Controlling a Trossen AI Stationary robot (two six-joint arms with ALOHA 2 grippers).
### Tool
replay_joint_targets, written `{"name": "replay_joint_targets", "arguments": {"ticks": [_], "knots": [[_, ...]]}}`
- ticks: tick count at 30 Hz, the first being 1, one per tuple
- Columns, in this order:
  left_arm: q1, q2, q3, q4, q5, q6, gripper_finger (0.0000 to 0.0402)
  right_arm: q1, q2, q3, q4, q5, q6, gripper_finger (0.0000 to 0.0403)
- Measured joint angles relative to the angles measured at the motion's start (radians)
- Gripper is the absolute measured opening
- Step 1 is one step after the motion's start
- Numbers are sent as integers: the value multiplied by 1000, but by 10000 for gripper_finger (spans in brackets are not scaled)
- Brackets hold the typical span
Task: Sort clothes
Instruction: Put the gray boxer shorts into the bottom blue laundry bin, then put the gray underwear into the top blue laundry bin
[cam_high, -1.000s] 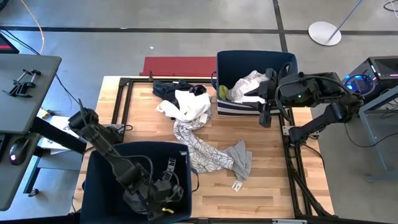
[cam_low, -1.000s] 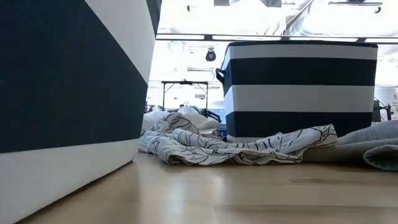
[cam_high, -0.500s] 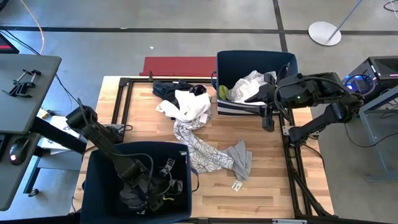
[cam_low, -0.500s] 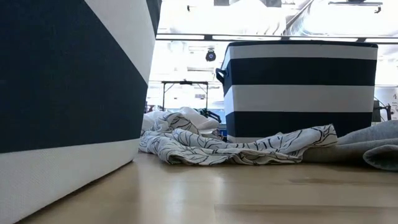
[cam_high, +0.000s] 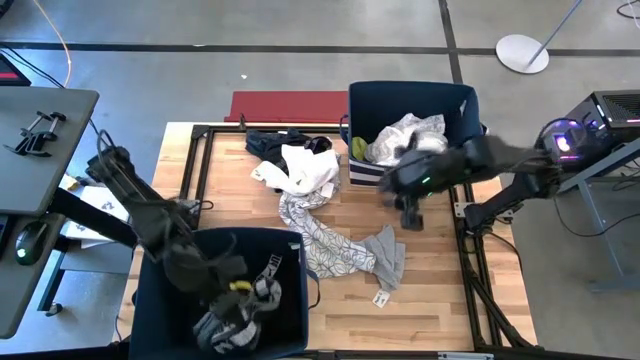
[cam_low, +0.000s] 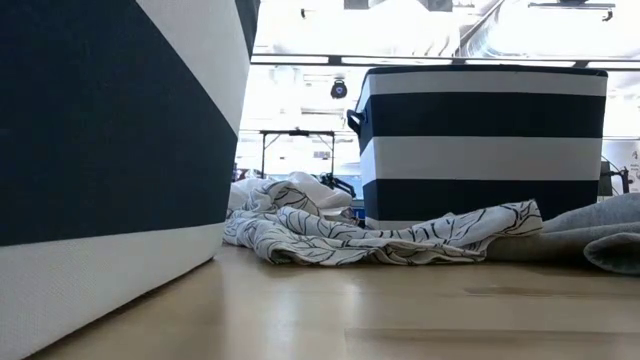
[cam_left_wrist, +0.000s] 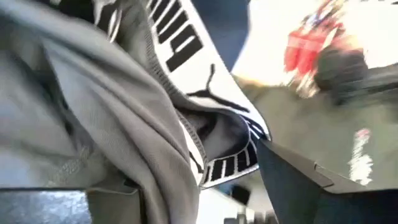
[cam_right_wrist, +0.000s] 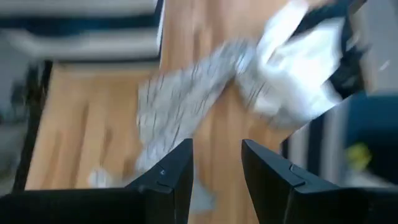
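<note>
Loose clothes lie on the table: a white one (cam_high: 305, 168), a black one (cam_high: 280, 138), a patterned one (cam_high: 325, 240) (cam_low: 380, 235) and a grey one (cam_high: 388, 255). More clothes (cam_high: 405, 135) fill the far right bin (cam_high: 455, 100). My left gripper (cam_high: 238, 288) (cam_left_wrist: 199, 186) is open inside the near left bin (cam_high: 160, 300), just over a grey garment with a black-and-white band (cam_high: 235, 322) (cam_left_wrist: 124, 124). My right gripper (cam_high: 410, 218) (cam_right_wrist: 217, 168) hangs open and empty over the table, between the far right bin and the grey piece. My left gripper stands with its fingers partly open just over the grey garment in the bin. A fold of the grey cloth (cam_left_wrist: 155, 174) lies right at one finger (cam_left_wrist: 62, 208). I cannot tell whether it touches.
A flat red board (cam_high: 285, 105) lies beyond the table's far edge. A black frame (cam_high: 195, 160) runs along the table's left and right sides. The striped bin (cam_low: 480, 140) and the near bin's wall (cam_low: 110, 130) fill much of the low view.
My left gripper has drawn up and back toward the table's left inside the near bin, and the grey garment now lies in the bin below it. My right gripper has swung fast from over the far right bin toward the table's middle and near edge, over the loose clothes.
</note>
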Motion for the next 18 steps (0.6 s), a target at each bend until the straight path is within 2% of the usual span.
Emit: {"name": "replay_joint_targets", "arguments": {"ticks": [3, 5, 8, 12, 14, 18], "knots": [[1, -25, 2, -41, -137, 78, 204, 0, -11, -187, -1, -18, 50, 124], [1, -15, 2, -123, -164, 110, 199, 0, -24, -320, 10, -41, 110, 124], [1, 23, -12, -285, -53, 121, 196, -2, -42, -504, 78, -162, 195, 131], [-5, 65, -63, -325, 128, 179, 199, 27, -64, -705, 236, -353, 276, 158], [-13, 71, -89, -322, 151, 198, 202, 62, -78, -790, 328, -381, 300, 176], [-32, 70, -112, -388, 154, 183, 204, 129, -92, -949, 499, -356, 372, 207]]}}
